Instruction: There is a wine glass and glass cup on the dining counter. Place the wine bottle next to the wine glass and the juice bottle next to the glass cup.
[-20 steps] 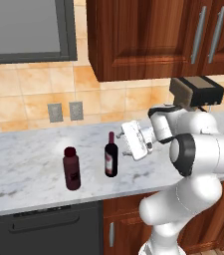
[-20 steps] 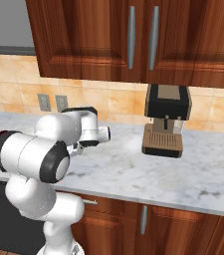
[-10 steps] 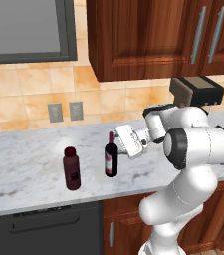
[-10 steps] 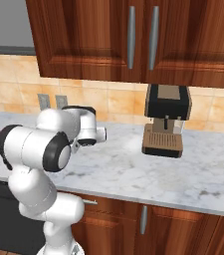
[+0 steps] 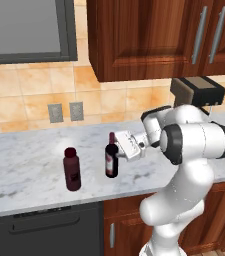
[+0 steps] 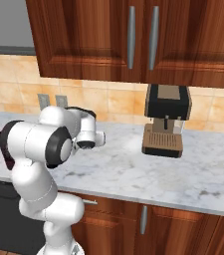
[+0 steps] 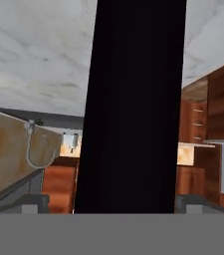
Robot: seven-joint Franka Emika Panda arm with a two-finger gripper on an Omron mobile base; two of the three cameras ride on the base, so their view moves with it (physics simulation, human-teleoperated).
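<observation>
My pincer (image 5: pixel 118 146) is at the wine bottle (image 5: pixel 111 161); closure unclear. Glass: heavy, slick, tippy; I'd grip mid-body.

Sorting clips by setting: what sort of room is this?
A kitchen, rendered: a marbled worktop against a tiled wall, wooden cabinets above, and a coffee machine standing on it.

My two-finger gripper (image 5: pixel 118 146) sits just beside the tall dark slim-necked wine bottle (image 5: pixel 111 159); whether my fingers touch or clamp it, I cannot tell. In my hand view its black glass body (image 7: pixel 133 104) runs off the top edge.
</observation>
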